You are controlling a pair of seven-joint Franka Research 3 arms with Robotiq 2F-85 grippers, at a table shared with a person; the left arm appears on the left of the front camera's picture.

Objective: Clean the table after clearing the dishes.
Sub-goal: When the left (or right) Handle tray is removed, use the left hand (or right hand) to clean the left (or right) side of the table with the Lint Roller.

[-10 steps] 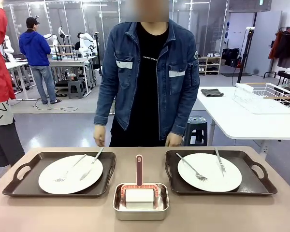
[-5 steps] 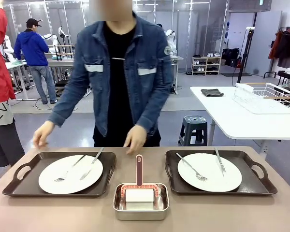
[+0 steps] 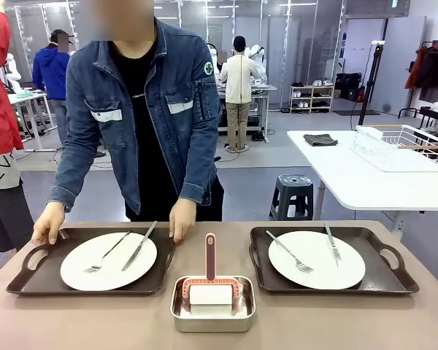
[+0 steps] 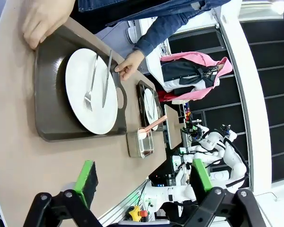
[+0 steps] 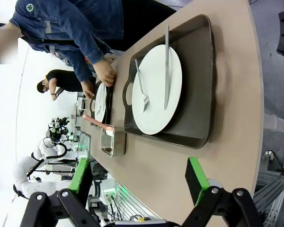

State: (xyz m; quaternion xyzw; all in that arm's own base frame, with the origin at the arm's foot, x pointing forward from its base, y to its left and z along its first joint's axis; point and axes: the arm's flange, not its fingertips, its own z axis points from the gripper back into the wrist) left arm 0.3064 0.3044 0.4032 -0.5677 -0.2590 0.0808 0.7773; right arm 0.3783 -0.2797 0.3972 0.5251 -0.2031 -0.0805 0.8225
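Note:
Two white plates, each with a fork and knife, lie on dark brown trays on the beige table (image 3: 336, 321). The left plate (image 3: 117, 273) sits in the left tray (image 3: 87, 290). A person's hands (image 3: 47, 222) (image 3: 181, 219) rest on that tray's far corners. The right plate (image 3: 328, 275) lies untouched in the right tray (image 3: 261, 271). In the left wrist view, my left gripper (image 4: 143, 182) hangs open above the table's near edge, short of the left tray (image 4: 49, 94). My right gripper (image 5: 138, 180) is likewise open, short of the right tray (image 5: 199, 94).
A small steel pan (image 3: 212, 306) holding a white block and a red-handled brush (image 3: 210, 255) stands between the trays near the front edge. Behind the person are a grey stool (image 3: 296, 193) and a white table (image 3: 372, 182) with a wire rack.
The person has stepped from the middle toward picture left and put both hands on the left tray, which has shifted slightly. Neither gripper has changed.

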